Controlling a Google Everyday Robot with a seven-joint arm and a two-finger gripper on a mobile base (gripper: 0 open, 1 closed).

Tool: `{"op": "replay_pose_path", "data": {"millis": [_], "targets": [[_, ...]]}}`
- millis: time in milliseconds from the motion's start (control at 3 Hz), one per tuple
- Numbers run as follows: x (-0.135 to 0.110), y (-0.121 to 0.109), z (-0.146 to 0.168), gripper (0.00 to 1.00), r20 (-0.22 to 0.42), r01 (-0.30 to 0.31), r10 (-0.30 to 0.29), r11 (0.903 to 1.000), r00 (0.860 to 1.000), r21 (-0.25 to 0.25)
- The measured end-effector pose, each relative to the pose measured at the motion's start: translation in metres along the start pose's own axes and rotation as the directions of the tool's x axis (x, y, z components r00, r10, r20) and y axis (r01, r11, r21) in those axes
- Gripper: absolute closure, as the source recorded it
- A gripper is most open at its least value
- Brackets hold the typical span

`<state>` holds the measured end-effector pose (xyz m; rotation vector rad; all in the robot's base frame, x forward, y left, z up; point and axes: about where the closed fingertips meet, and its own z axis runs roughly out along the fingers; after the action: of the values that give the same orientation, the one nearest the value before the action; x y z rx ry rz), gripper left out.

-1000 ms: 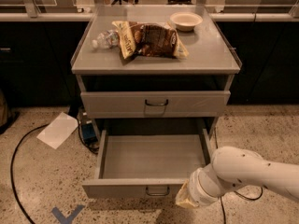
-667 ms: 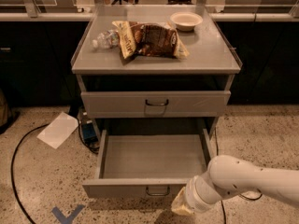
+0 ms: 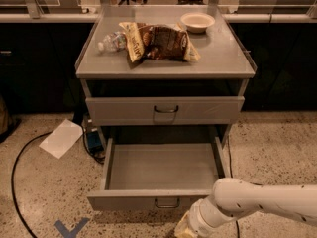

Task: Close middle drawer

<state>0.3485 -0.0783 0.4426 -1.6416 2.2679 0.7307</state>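
The middle drawer (image 3: 161, 168) is pulled far out of the grey cabinet, and its tray is empty. Its low flat front panel (image 3: 124, 201) faces me, with a small dark wire handle (image 3: 167, 203) at its centre. My white arm (image 3: 257, 202) reaches in from the lower right. My gripper (image 3: 184, 228) is at the bottom edge of the view, just below and slightly right of the handle, in front of the panel. Its tip is cut off by the frame edge.
The upper drawer (image 3: 165, 110) is closed. On the cabinet top (image 3: 223, 58) lie a chip bag (image 3: 158, 41), a plastic bottle (image 3: 111, 41) and a white bowl (image 3: 197, 21). A paper sheet (image 3: 61, 138), a black cable (image 3: 17, 182) and a blue floor mark (image 3: 71, 228) are at the left.
My arm and gripper have moved left and a little lower, from the drawer's right front corner to just under its handle. The drawer has not moved.
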Motion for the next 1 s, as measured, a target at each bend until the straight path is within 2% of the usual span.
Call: {"op": "replay_pose_path", "data": {"millis": [333, 667, 1000], "targets": [[-0.001, 0.0, -0.001, 1.0, -0.001, 0.002, -0.002, 1.0, 1.0, 0.003], [0.001, -0.016, -0.002, 1.0, 0.0, -0.014, 0.014, 0.9984, 1.0, 0.054], [-0.002, -0.049, 0.008, 1.0, 0.014, -0.046, 0.045, 0.9938, 0.999, 0.102]]}}
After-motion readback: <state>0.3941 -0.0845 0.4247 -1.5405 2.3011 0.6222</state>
